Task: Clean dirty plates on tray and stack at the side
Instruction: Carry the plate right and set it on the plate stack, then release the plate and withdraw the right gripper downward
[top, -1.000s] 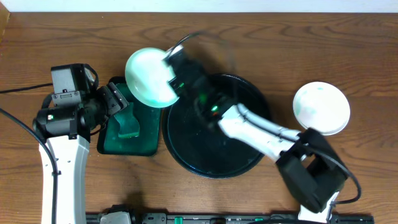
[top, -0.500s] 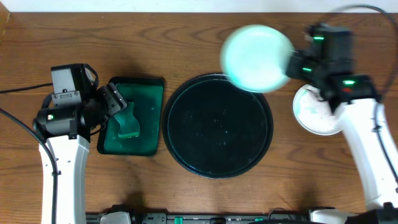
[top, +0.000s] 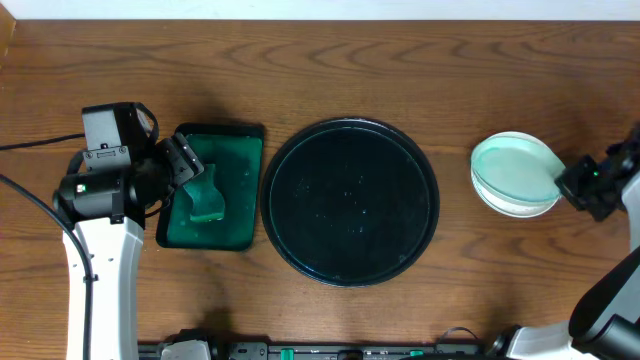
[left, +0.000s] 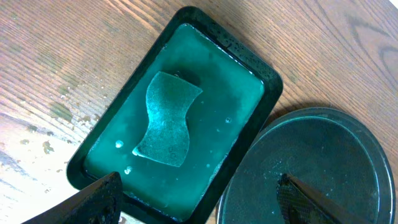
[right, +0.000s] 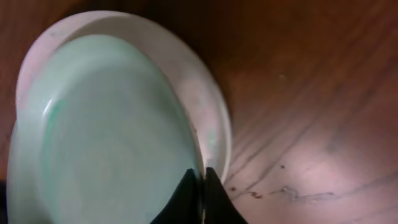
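The large round black tray (top: 350, 202) sits mid-table with no plates on it; its rim also shows in the left wrist view (left: 311, 168). At the right, a white plate lies on the wood. My right gripper (top: 562, 183) is shut on the rim of the top plate (right: 112, 137), which is pale teal-tinted and is held just above the plate below (right: 208, 112). My left gripper (left: 199, 199) is open and empty, hovering over the green tray.
A small rectangular dark-green tray (top: 212, 190) of teal liquid holds a sponge (left: 165, 118), left of the black tray. Water drops lie on the wood (left: 50, 124) beside it. Bare wood tabletop surrounds everything.
My right arm carried a plate from over the green tray, across the black tray, to the right side, and now it is being lowered onto the plate there. The left arm has not moved.
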